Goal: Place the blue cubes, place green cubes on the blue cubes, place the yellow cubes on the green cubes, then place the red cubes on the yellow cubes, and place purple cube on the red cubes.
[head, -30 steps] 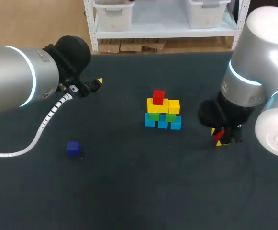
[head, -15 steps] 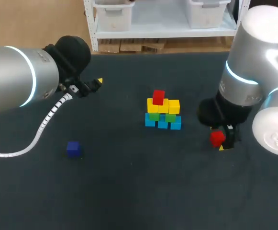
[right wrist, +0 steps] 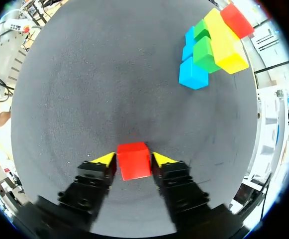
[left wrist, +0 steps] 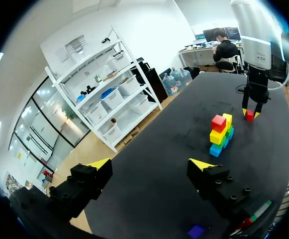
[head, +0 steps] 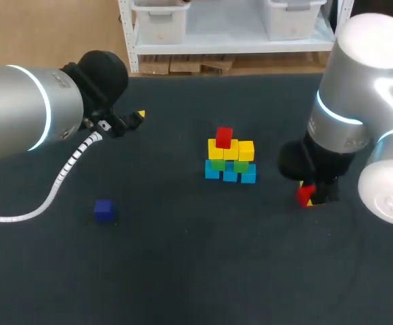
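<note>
A stack stands mid-table: blue cubes [head: 230, 173] at the base, green cubes [head: 218, 164] on them, yellow cubes [head: 230, 150] above, and one red cube [head: 224, 137] across the left and middle yellow ones. To its right, low over the table, my right gripper [head: 310, 196] is shut on a second red cube [right wrist: 133, 160], a yellow tip touching each side. The purple cube [head: 103, 210] lies alone at the front left. My left gripper [head: 132, 120] hangs open and empty at the back left, far from the stack [left wrist: 221, 132] ahead of it.
The dark table [head: 196, 271] has wide bare room in front of the stack and between the stack and the purple cube [left wrist: 196, 231]. The left arm's white cable [head: 61, 177] hangs over the table's left side.
The right gripper's fingers spread, leaving the red cube showing beside them, then closed on it again. The left arm, the stack and the purple cube stayed put.
</note>
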Available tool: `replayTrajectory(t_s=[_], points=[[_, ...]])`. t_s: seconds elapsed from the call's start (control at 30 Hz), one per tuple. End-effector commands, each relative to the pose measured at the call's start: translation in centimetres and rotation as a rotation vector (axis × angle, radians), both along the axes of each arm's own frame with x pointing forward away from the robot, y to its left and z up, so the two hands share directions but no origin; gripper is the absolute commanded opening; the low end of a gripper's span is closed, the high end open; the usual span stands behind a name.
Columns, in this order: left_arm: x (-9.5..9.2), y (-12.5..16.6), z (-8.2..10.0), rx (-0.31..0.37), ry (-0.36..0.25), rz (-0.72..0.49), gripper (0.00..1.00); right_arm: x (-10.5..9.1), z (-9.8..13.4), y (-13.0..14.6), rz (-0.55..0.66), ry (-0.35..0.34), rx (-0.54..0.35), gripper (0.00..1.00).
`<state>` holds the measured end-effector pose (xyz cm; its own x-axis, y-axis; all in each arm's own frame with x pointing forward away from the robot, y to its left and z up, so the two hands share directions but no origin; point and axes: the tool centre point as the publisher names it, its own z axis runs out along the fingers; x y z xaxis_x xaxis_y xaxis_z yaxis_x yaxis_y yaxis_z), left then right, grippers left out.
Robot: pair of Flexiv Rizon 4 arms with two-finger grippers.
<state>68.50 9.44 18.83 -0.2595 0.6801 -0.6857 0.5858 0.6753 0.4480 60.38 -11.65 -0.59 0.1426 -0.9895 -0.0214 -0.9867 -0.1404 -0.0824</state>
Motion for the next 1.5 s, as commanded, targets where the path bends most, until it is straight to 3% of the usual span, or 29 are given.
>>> replayTrajectory(t_s=[0.03, 0.5, 0.73, 0.93, 1.2, 1.5], points=[[0.1, 0.1, 0.0, -0.001, 0.002, -0.004, 1.0, 0.1, 0.4, 0.0, -0.013, -0.006, -0.008, 0.0], [0.1, 0.1, 0.0, -0.001, 0.002, -0.004, 1.0, 1.8, 4.3, 0.8, -0.184, 0.032, -0.036, 0.0], [0.1, 0.1, 0.0, -0.001, 0.002, -0.004, 1.0, 3.8, 8.7, 2.2, -0.174, -0.035, -0.022, 0.0], [0.1, 0.1, 0.0, -0.001, 0.002, -0.004, 1.0, 4.7, 11.8, 4.2, -0.156, -0.04, 0.022, 0.0], [0.1, 0.1, 0.0, -0.001, 0.002, -0.004, 1.0, 4.9, 12.3, 6.6, -0.133, 0.009, 0.073, 0.0], [0.1, 0.1, 0.0, -0.001, 0.002, -0.004, 1.0, 5.0, 12.8, 9.4, -0.152, -0.011, 0.072, 0.0]])
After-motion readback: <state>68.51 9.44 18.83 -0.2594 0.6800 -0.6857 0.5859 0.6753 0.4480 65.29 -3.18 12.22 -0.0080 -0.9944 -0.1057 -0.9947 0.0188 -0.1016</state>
